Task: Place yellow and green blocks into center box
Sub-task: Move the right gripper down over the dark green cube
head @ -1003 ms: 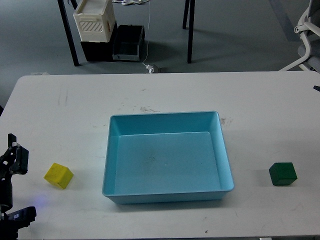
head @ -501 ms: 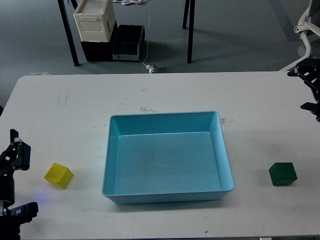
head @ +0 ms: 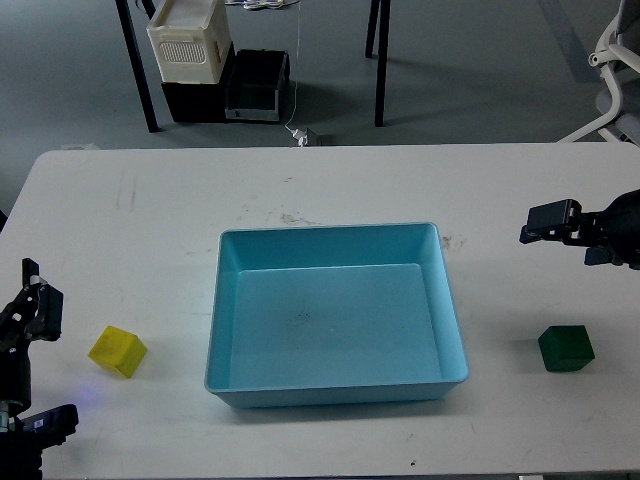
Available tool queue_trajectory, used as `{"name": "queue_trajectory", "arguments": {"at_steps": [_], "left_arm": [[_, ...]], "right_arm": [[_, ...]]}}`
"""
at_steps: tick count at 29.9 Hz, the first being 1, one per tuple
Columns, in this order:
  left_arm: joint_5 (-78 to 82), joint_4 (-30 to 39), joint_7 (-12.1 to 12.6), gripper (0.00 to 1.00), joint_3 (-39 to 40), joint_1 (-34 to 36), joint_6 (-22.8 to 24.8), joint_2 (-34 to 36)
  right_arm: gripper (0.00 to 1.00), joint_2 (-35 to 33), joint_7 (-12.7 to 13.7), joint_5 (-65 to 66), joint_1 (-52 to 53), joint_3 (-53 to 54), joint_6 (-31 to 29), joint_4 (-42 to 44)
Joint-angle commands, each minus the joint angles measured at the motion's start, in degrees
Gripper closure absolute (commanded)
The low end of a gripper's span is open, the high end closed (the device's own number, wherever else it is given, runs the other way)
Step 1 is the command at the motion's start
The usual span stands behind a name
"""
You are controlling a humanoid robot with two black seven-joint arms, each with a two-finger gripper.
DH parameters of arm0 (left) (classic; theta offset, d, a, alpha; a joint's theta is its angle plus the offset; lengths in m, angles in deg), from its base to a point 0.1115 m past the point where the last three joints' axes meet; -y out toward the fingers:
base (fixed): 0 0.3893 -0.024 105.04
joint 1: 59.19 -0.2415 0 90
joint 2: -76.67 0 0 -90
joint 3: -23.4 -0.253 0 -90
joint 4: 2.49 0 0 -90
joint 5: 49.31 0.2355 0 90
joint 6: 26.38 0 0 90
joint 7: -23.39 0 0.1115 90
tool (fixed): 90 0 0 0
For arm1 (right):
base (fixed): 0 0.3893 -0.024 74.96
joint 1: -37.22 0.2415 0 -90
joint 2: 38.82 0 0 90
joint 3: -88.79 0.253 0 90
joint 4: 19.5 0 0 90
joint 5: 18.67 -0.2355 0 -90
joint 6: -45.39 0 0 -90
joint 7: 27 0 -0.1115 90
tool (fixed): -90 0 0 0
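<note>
A yellow block point(head: 117, 351) lies on the white table, left of the light blue box point(head: 330, 232), which stands empty in the middle. A dark green block point(head: 566, 348) lies to the right of the box. My left gripper point(head: 42, 366) is at the bottom left corner, just left of the yellow block, with its two fingers wide apart and nothing between them. My right gripper point(head: 566, 238) comes in from the right edge, above and behind the green block. Its fingers look apart and empty.
The table's point(head: 150, 220) front edge runs just below the box. Beyond the far edge there are a white crate point(head: 187, 40) on black boxes, table legs and a white chair point(head: 615, 70) at the top right.
My right arm has swung down and to the left from the far right edge to above the green block. My left gripper has barely moved. The blocks and box are still.
</note>
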Motion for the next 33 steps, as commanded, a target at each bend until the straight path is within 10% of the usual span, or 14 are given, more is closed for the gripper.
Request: {"name": "queue_trajectory", "arguments": {"at_steps": [1,33], "left_arm": [[0.0,0.0,-0.1,0.00,0.0,0.0,0.0,0.0],[0.2,-0.2,0.0,0.00,-0.1,0.0,0.0,-0.3]], "right_arm": [[0.00,0.8,-0.3,3.0,-0.4,-0.6,-4.5,0.4],[0.00,4.8,-0.2,19.0,-15.8,-0.1,-4.5,5.8]]}}
